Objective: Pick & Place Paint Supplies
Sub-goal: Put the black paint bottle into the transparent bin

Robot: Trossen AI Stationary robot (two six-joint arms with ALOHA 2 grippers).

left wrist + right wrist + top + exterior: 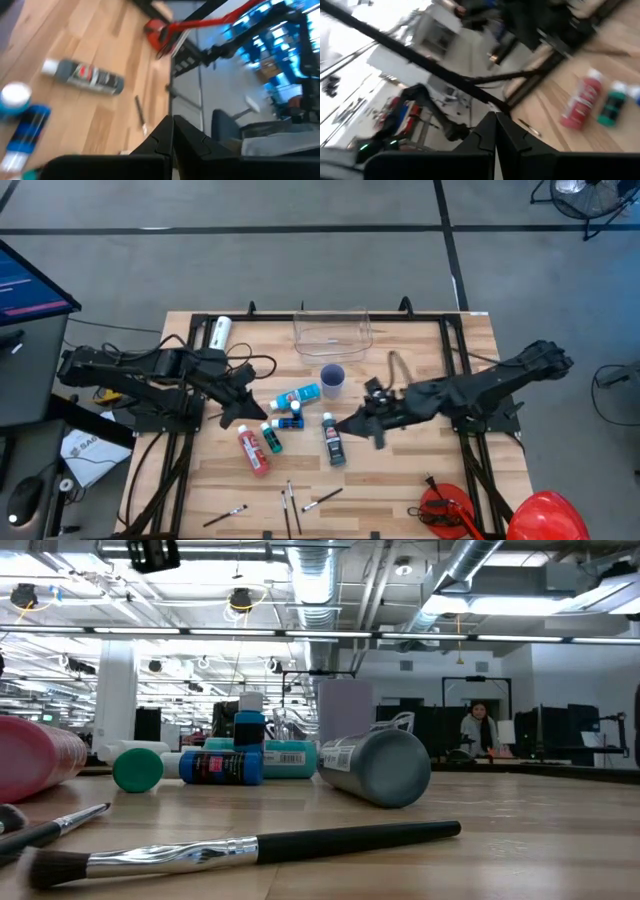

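High view: left gripper [234, 418] clenched on nothing, sitting over the table's left-middle. Right gripper [345, 426] also clenched, empty, pointing toward the left one across the middle of the table.

Supplies lie between the two grippers and just in front of them:
- red bottle [252, 451] and teal bottle [271, 437] just beside the left gripper's tip, on its front side
- small blue bottle [290, 422] and larger light blue bottle [297, 396] between the grippers, nearer the left one
- black bottle [333, 442] lying just beside the right gripper's tip
- white bottle [220, 332] behind the left arm, at the back edge of the table
- brushes [291, 501] scattered along the front edge, well apart from both grippers

Clear tub [332, 333] sits at the back centre; blue-purple cup [333, 378] in front of it, near the right gripper.

Low view: one brush [240, 849] lies flat in the foreground, black bottle [375, 766] on its side behind it.
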